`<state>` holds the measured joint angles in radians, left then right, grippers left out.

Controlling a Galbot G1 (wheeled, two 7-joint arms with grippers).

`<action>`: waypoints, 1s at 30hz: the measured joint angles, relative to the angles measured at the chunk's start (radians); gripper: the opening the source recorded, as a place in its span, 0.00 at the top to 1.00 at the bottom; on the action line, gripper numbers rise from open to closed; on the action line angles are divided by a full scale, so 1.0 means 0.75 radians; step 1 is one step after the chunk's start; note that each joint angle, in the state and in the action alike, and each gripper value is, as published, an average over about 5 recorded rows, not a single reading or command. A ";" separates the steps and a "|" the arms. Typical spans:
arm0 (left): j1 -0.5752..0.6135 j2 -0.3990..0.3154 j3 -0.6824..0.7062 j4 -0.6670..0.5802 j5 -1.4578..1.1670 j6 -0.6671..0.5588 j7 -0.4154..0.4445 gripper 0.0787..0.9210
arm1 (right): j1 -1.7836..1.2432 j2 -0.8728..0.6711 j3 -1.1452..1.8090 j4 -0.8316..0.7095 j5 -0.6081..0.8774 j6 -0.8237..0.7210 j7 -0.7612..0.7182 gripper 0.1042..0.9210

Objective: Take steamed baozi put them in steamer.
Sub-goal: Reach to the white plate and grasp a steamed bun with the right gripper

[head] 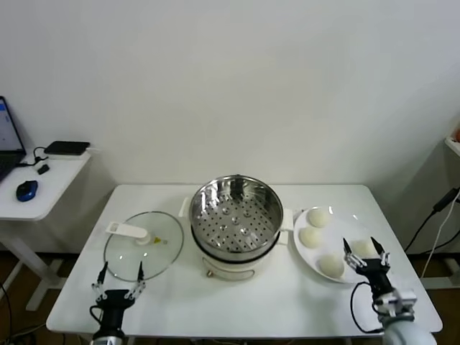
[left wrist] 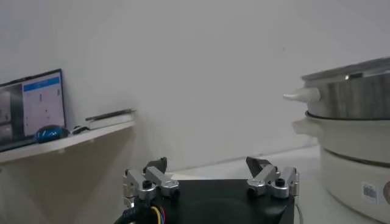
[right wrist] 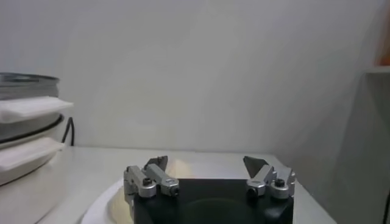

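Head view is showing the right gripper (head: 361, 253), jaws spread, hovering over the steamed baozi (head: 362, 248) nearest the table's (head: 215, 302) right edge, risking crushing soft dough or nudging it off the plate (head: 302, 251) while the left gripper (head: 121, 274), also spread, is waiting beside the glass lid (head: 142, 246).

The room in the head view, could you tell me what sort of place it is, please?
Probably an office or lab set up for a cooking test: a bare white table with a steamer, and a side desk holding a laptop and mouse.

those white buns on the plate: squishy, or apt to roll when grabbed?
The smooth, cream-white round dough buns look soft, so probably dent under a firm squeeze. Rounded shape suggests one could roll if nudged on the flat white plate. Likely light for their size.
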<state>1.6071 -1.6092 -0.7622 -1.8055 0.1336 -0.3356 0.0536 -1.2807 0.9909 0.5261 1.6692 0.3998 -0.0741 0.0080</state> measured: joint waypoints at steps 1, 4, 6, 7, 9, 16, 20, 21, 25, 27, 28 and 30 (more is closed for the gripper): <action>0.000 0.000 0.002 0.001 0.002 -0.002 0.000 0.12 | 0.034 -0.019 -0.018 -0.002 -0.018 -0.041 -0.009 0.12; 0.003 0.000 0.008 0.001 0.010 -0.010 0.000 0.12 | 0.134 -0.085 -0.080 -0.011 -0.079 -0.159 -0.058 0.12; 0.005 0.000 0.013 0.001 0.017 -0.016 0.000 0.12 | 0.202 -0.138 -0.129 -0.019 -0.122 -0.234 -0.106 0.12; 0.006 0.000 0.017 0.001 0.021 -0.019 -0.001 0.12 | 0.237 -0.167 -0.157 -0.024 -0.144 -0.269 -0.135 0.12; 0.007 0.000 0.023 0.004 0.030 -0.025 -0.003 0.12 | 0.309 -0.225 -0.217 -0.035 -0.185 -0.331 -0.197 0.12; 0.009 0.000 0.036 0.023 0.068 -0.052 -0.002 0.12 | 0.644 -0.412 -0.517 -0.110 -0.292 -0.465 -0.450 0.12; 0.012 0.000 0.041 0.027 0.084 -0.068 0.002 0.12 | 0.908 -0.480 -0.770 -0.194 -0.334 -0.471 -0.613 0.12; 0.014 0.000 0.042 0.028 0.089 -0.072 0.003 0.12 | 0.981 -0.492 -0.844 -0.219 -0.341 -0.463 -0.657 0.12; 0.021 0.000 0.046 0.029 0.106 -0.088 0.006 0.12 | 1.283 -0.518 -1.166 -0.326 -0.353 -0.405 -0.829 0.12; 0.025 0.000 0.046 0.030 0.114 -0.095 0.006 0.12 | 1.434 -0.518 -1.332 -0.383 -0.353 -0.365 -0.913 0.12; 0.026 0.000 0.047 0.031 0.118 -0.098 0.006 0.12 | 1.508 -0.515 -1.415 -0.414 -0.353 -0.342 -0.954 0.12; 0.028 0.000 0.047 0.034 0.126 -0.104 0.006 0.12 | 1.647 -0.500 -1.573 -0.479 -0.350 -0.292 -1.033 0.12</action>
<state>1.6283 -1.6092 -0.7271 -1.7800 0.2280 -0.4134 0.0583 -0.0454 0.6157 -0.6534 1.3097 0.1370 -0.2931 -0.7670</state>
